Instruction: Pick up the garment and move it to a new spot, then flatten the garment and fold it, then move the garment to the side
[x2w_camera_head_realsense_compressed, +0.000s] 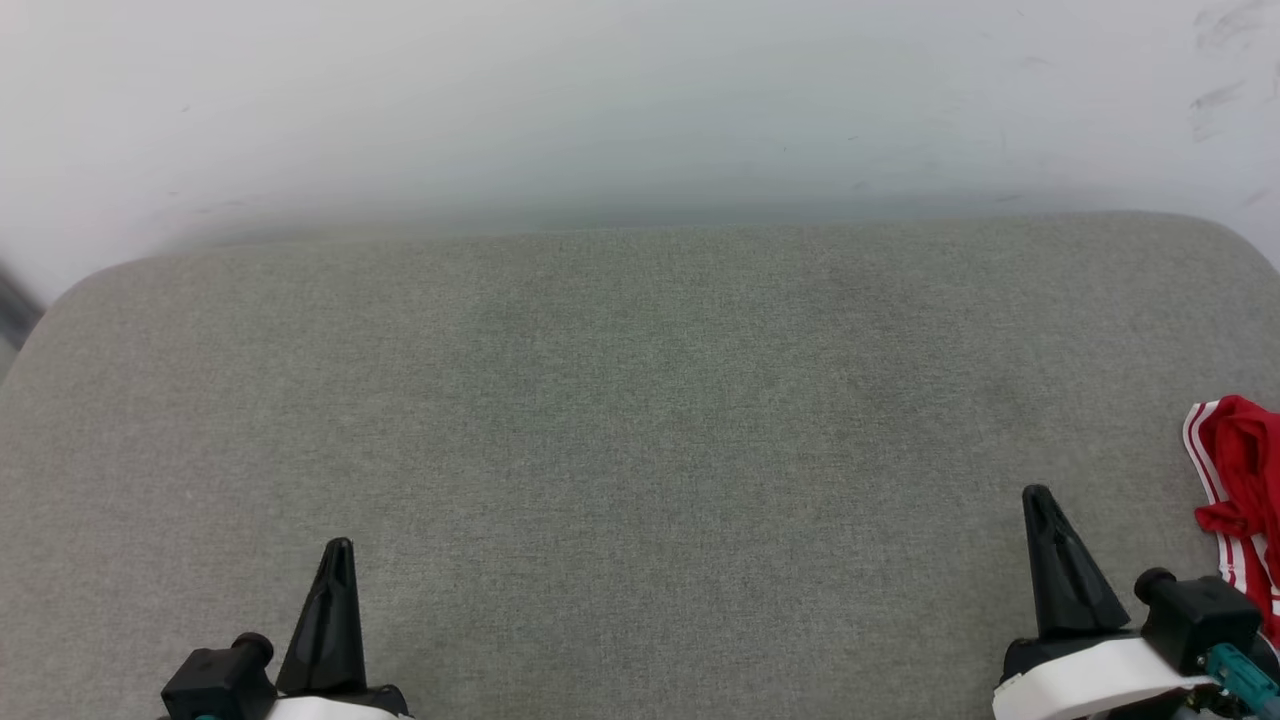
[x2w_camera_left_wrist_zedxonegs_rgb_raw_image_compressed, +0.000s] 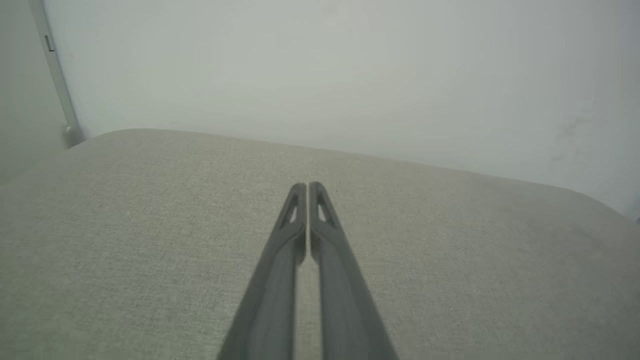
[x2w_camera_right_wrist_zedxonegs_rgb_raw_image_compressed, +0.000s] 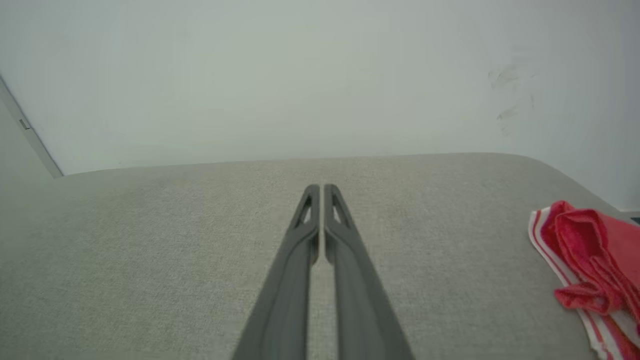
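Crumpled red T-shirt (x2w_camera_head_realsense_compressed: 1243, 455) with striped trim lies on grey fabric cushion (x2w_camera_head_realsense_compressed: 640, 420); right gripper (x2w_camera_head_realsense_compressed: 1038, 494) near it, left gripper (x2w_camera_head_realsense_compressed: 339, 546) well apart, both with fingers pressed closed, empty.

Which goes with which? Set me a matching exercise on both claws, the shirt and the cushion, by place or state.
1 left claw
2 right claw
3 shirt
4 cushion

A red, bunched at the right edge
B grey, under everything
C shut, lower left of head view
D shut, lower right, beside the shirt

Pairs: 1-C, 2-D, 3-A, 4-B
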